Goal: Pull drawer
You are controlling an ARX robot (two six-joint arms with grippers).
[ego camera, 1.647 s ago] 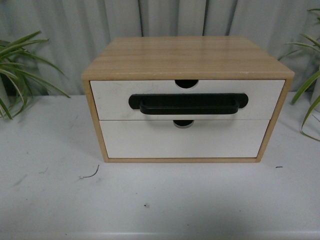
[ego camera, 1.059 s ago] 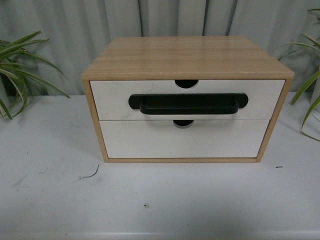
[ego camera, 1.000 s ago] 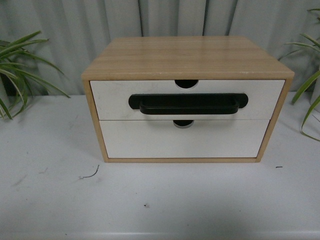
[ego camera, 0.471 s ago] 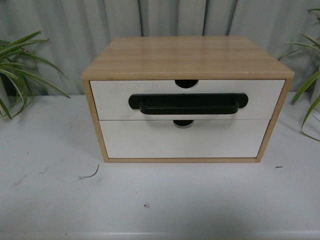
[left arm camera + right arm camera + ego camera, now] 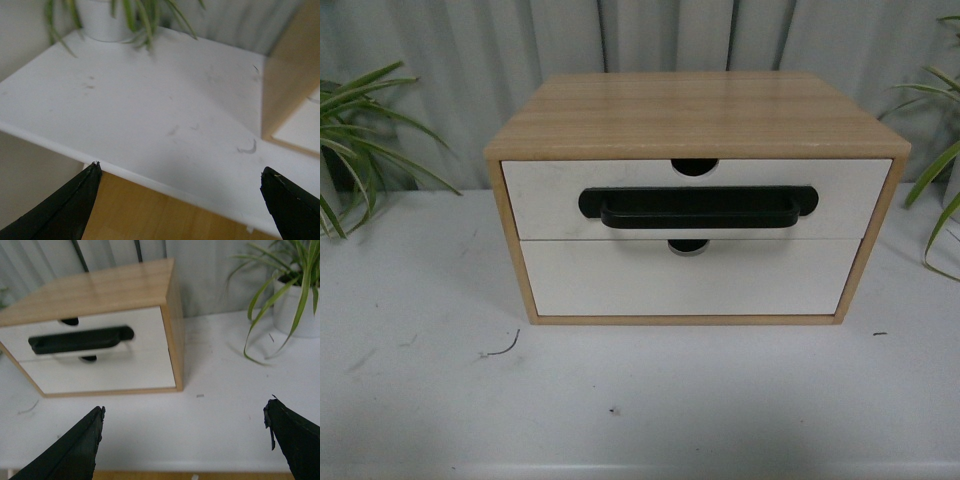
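The left hand (image 5: 180,169) hovers spread open over the bench's (image 5: 410,330) near edge, the closed drawer (image 5: 545,200) sits uppermost in the wooden cabinet (image 5: 690,110) at centre, probably light and rigid and best taken by its black bar handle (image 5: 698,207), while the right hand (image 5: 186,406) hangs equally agape.

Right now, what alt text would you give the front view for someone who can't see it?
A small wooden cabinet sits on a white table, its two white drawers both shut. The top drawer has a long black handle; the lower drawer has none. A left plant and a right plant frame it; no robot arm shows.
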